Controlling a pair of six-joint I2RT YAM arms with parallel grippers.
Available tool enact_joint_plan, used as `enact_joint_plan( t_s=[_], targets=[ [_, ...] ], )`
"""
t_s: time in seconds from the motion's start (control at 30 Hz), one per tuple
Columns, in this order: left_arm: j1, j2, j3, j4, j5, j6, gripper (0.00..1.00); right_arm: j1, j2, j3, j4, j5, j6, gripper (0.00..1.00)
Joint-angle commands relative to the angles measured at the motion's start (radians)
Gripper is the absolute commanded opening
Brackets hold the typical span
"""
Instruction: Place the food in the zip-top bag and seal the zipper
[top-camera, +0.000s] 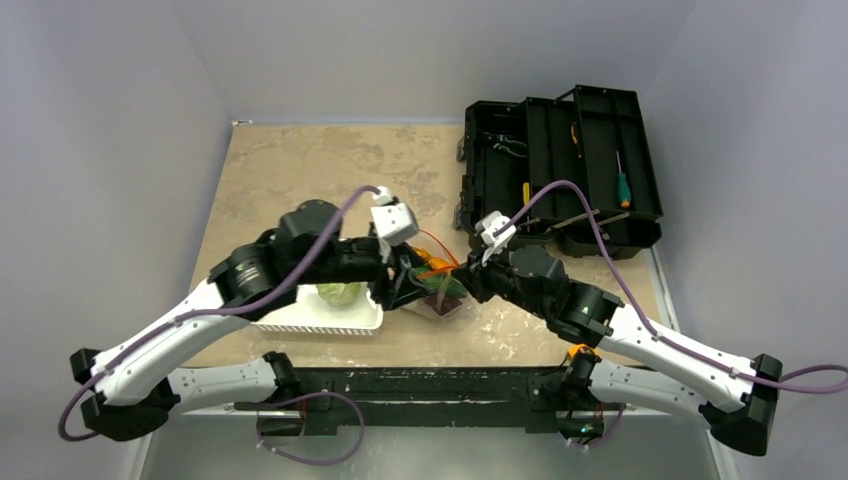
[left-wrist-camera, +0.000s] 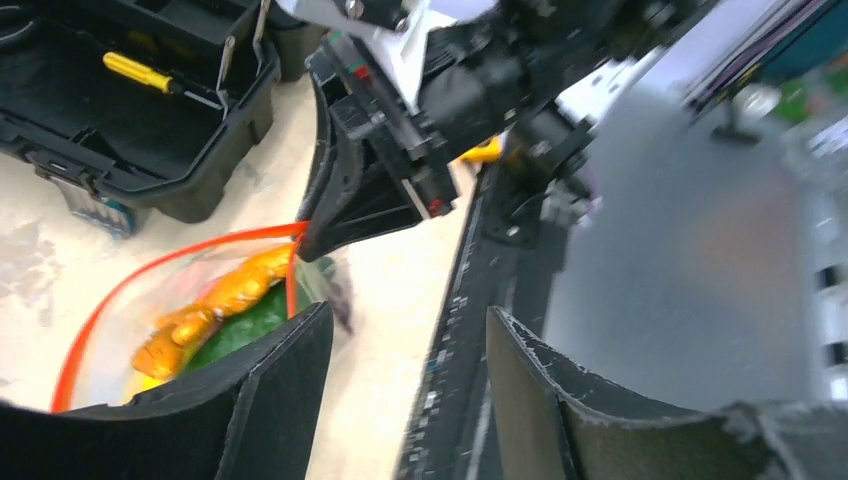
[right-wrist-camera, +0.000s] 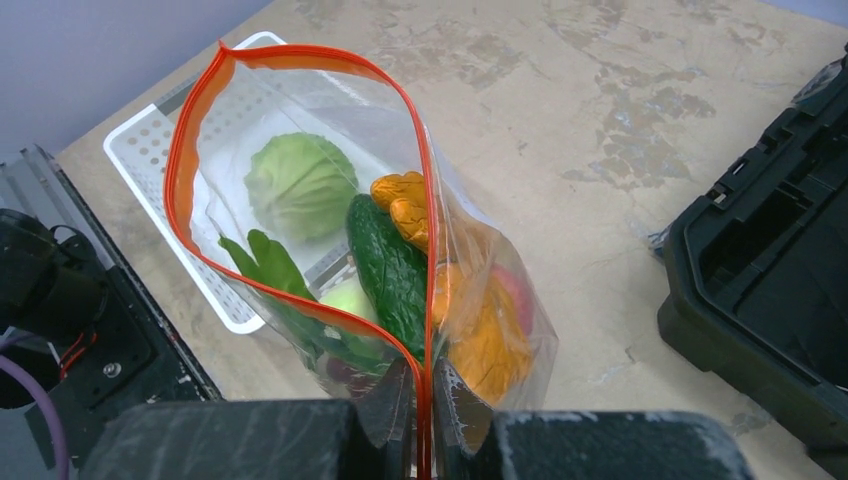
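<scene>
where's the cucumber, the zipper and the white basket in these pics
cucumber (right-wrist-camera: 388, 268): right wrist view, middle of its dark green body
zipper (right-wrist-camera: 176, 165): right wrist view, left run of the orange-red strip
white basket (right-wrist-camera: 140, 150): right wrist view, perforated wall by its left corner

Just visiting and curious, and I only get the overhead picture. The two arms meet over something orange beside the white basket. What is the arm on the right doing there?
Observer: Its wrist camera shows the right gripper shut on the zipper of the zip-top bag, pinching the orange-red strip.
Operator: So is the bag closed?
Observer: No, the mouth gapes open in a wide loop.
Operator: Is anything in it?
Observer: Yes, a green cucumber and orange pieces lie inside.
</scene>
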Motion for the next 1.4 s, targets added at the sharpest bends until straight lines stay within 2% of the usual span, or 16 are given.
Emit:
enact_joint_plan(
  t_s=[0.0, 0.17, 0.33, 0.63, 0.77, 0.83, 0.93, 1.07, 1.2, 1.3, 1.37],
  targets=[
    [-0.03, 0.088, -0.01, 0.004, -0.098, 0.319, 0.58, 0.001, -0.037, -0.023, 0.098, -0.03, -0.005, 0.0],
    [-0.029, 0.168, 0.002, -0.031, -0.128, 0.412, 0.6, 0.001, -0.067, -0.046, 0.132, -0.052, -0.011, 0.0],
    [-0.021, 0.244, 0.031, -0.083, -0.127, 0.431, 0.55, 0.001, -0.081, -0.058, 0.139, -0.042, -0.017, 0.0],
    [-0.015, 0.318, 0.024, -0.087, -0.114, 0.475, 0.26, 0.001, -0.094, -0.085, 0.142, -0.034, 0.01, 0.0],
    [-0.013, 0.318, 0.025, -0.068, -0.12, 0.469, 0.06, 0.001, -0.085, -0.069, 0.115, 0.001, 0.029, 0.13],
    [-0.013, 0.327, 0.028, -0.063, -0.134, 0.455, 0.0, 0.002, -0.091, -0.066, 0.112, 0.024, 0.032, 0.17],
    [-0.008, 0.312, -0.005, -0.007, -0.143, 0.41, 0.0, 0.001, -0.112, -0.076, 0.128, 0.063, 0.038, 0.26],
    [0.012, 0.259, -0.073, 0.093, -0.163, 0.344, 0.0, 0.001, -0.173, -0.146, 0.21, 0.097, 0.047, 0.45],
    [0.033, 0.224, -0.106, 0.144, -0.141, 0.31, 0.0, 0.001, -0.285, -0.262, 0.328, 0.124, 0.025, 0.5],
    [0.041, 0.223, -0.116, 0.16, -0.12, 0.301, 0.0, 0.002, -0.405, -0.388, 0.481, 0.132, 0.022, 0.53],
    [0.043, 0.223, -0.12, 0.163, -0.119, 0.302, 0.0, 0.001, -0.474, -0.446, 0.535, 0.078, -0.009, 0.54]
  ],
)
